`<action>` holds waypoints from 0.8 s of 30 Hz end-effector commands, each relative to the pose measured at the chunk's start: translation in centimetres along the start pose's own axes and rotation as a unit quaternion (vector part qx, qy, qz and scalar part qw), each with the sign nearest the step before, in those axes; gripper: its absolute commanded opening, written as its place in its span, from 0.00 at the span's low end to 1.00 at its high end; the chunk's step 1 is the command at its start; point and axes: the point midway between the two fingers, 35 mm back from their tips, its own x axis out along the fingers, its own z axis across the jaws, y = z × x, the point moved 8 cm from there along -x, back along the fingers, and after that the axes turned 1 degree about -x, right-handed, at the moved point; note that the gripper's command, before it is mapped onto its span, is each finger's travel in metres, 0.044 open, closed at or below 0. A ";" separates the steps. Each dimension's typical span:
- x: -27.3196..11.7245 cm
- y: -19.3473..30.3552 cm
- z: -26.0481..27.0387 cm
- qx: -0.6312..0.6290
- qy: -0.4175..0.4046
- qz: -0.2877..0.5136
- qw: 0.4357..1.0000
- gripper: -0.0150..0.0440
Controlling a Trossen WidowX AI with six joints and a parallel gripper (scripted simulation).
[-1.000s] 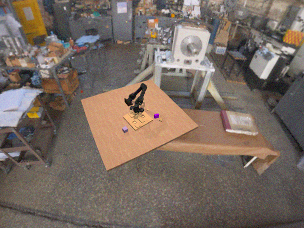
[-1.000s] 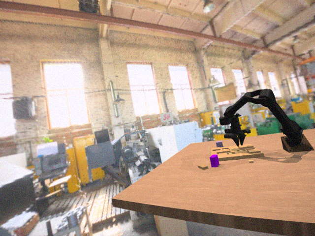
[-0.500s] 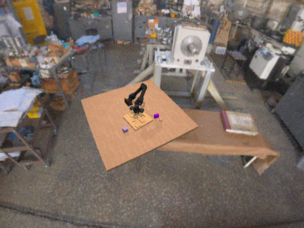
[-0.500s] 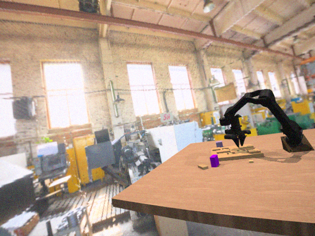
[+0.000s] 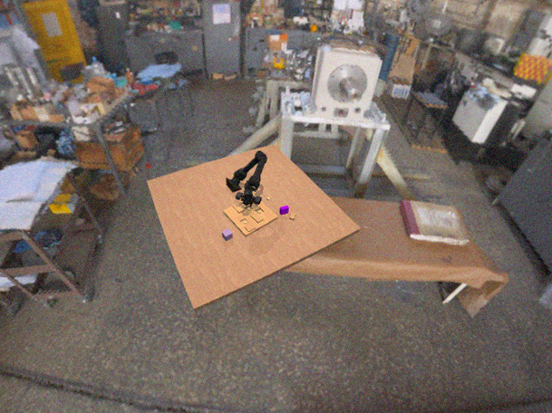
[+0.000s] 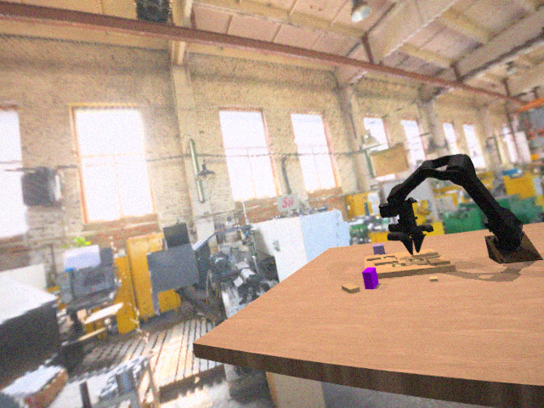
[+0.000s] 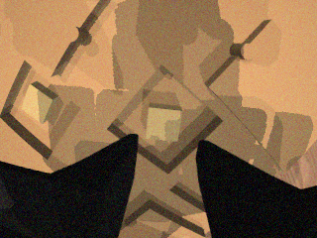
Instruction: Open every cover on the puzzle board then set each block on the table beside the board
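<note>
The tan puzzle board point(image 5: 268, 217) point(image 6: 395, 273) point(image 7: 289, 69) lies on the table. My gripper point(image 5: 250, 204) point(image 6: 415, 252) point(image 7: 168, 146) is partly open with nothing between its fingers, pointing down low over the board. In the wrist view a pale yellow block point(image 7: 162, 125) sits in a square well just ahead of the fingertips, partly shaded. Another pale block point(image 7: 36, 101) sits in a well at the left. Two dark knobs point(image 7: 84, 36) point(image 7: 238, 51) stand on slots farther up. A bright purple block point(image 5: 283, 209) point(image 6: 370, 278) and a lavender block point(image 5: 227, 234) point(image 6: 378, 249) rest on the table off the board. Cover positions are hard to tell.
A flat tan piece point(image 5: 292, 216) point(image 6: 350, 288) lies near the purple block. A smaller tan piece point(image 5: 267, 198) point(image 6: 433, 279) lies beside the board. The arm's base point(image 5: 233, 183) point(image 6: 512, 250) stands on the table point(image 5: 198, 273) point(image 6: 307, 333) behind the board.
</note>
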 end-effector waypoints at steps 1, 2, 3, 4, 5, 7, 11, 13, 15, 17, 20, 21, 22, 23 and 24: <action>0.0 0.0 0.0 0.001 -0.003 0.000 1.000 0.50; 0.0 0.0 0.0 0.001 -0.003 0.000 1.000 0.50; 0.1 0.0 0.0 0.001 -0.003 0.000 1.000 0.50; 0.1 0.0 0.0 0.001 -0.003 0.000 1.000 0.50; 0.2 0.0 0.0 0.001 -0.003 0.000 1.000 0.50; 0.3 0.0 0.0 0.001 -0.003 0.000 1.000 0.50; 0.7 -0.1 0.1 0.001 -0.003 0.000 1.000 0.50; 0.9 -0.1 0.1 0.001 -0.003 0.000 1.000 0.50; 1.1 -0.1 0.1 0.001 -0.003 0.000 1.000 0.50; 1.3 0.0 0.1 0.001 -0.003 0.000 1.000 0.50; 1.6 0.0 0.1 0.001 -0.003 0.000 1.000 0.50; 1.7 0.0 0.1 0.001 -0.003 0.000 1.000 0.50; 1.8 0.0 0.1 0.001 -0.003 0.000 1.000 0.50; 1.9 0.0 0.1 0.001 -0.003 0.000 1.000 0.50; 2.0 0.0 0.1 0.001 -0.003 0.000 1.000 0.50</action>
